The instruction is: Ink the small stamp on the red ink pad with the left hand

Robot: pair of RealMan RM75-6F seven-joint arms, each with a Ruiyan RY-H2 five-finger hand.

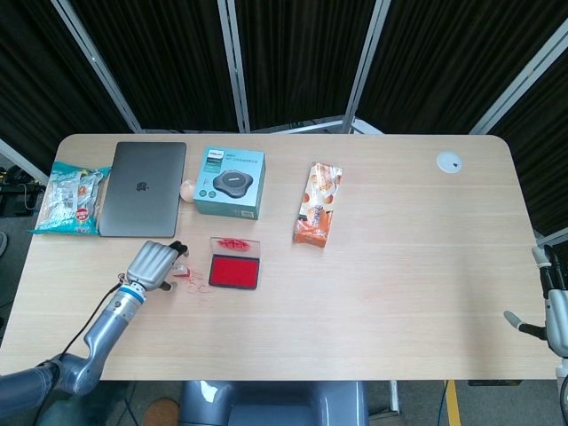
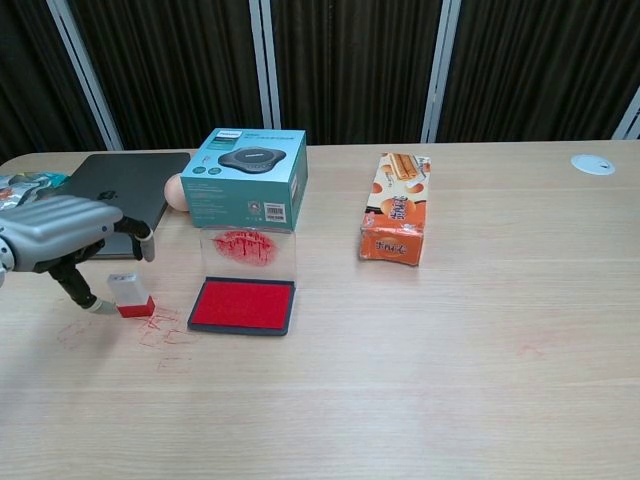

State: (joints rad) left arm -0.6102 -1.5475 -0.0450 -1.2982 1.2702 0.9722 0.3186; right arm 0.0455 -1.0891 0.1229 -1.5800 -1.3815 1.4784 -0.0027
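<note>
The small white stamp with a red base point(image 2: 130, 295) stands upright on the light wooden table point(image 2: 420, 350), just left of the red ink pad in its dark tray point(image 2: 242, 305) and apart from it. Faint red print marks point(image 2: 160, 332) stain the wood in front of the stamp.

The grey left hand point(image 2: 62, 232) hovers over and just left of the stamp. Its fingers point(image 2: 133, 238) are spread apart and hold nothing: the upper ones arch above the stamp's white top without touching it, while a dark thumb-side finger point(image 2: 82, 292) reaches down to the table beside the stamp's left face. From the chest view it is hard to tell whether that tip touches the stamp. In the head view the stamp shows between the left hand's spread fingers.

The pad's clear lid point(image 2: 248, 250), smeared with red, stands up behind the pad. Further back lie a teal product box point(image 2: 245, 175), a closed grey laptop point(image 2: 115, 190), a small peach ball point(image 2: 176, 192) between them, and an orange snack box point(image 2: 397, 220).

The right hand point(image 1: 548, 306) shows only partly at the head view's edge, well away; its finger state cannot be made out.
</note>
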